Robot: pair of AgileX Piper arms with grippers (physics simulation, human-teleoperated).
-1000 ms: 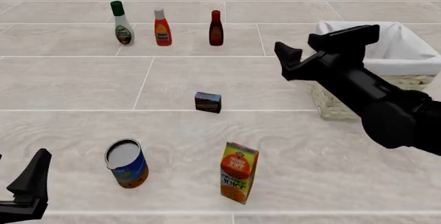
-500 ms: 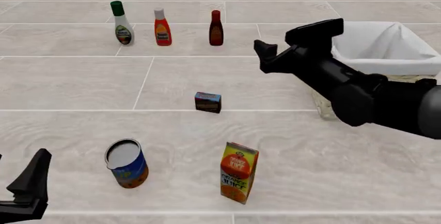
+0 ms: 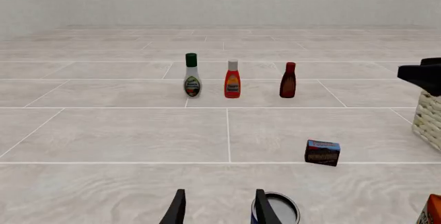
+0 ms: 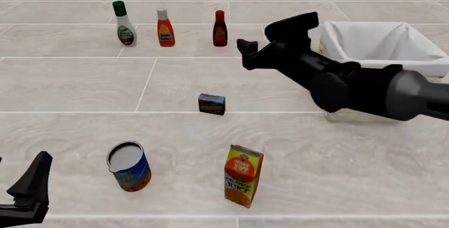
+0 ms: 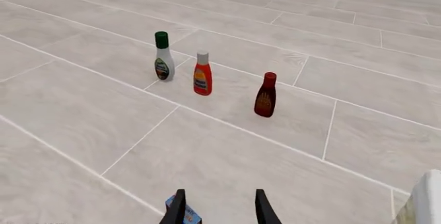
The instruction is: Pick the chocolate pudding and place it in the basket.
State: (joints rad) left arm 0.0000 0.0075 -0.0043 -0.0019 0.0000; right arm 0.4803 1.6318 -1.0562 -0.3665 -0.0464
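The chocolate pudding [image 4: 212, 104], a small dark brown carton with a bluish top, lies on the tiled surface near the middle. It also shows in the left wrist view [image 3: 323, 153] and at the edge of the right wrist view [image 5: 180, 214], just by one finger. The basket [image 4: 365, 26], wicker with a white cloth lining, stands at the right; it is empty as far as shows. My right gripper [image 4: 257, 37] is open and empty, in the air beyond and to the right of the pudding, left of the basket. My left gripper [image 4: 27, 194] is open and empty at the near left.
Three bottles stand in a row at the back: green-capped [image 4: 125, 24], orange-red [image 4: 165, 28], and dark brown with a red cap [image 4: 220, 29]. A blue can [image 4: 129, 166] and an orange juice carton [image 4: 243, 175] stand in front of the pudding.
My right arm has swung left, from in front of the basket to a spot nearer the pudding. The left arm and all objects have stayed still.
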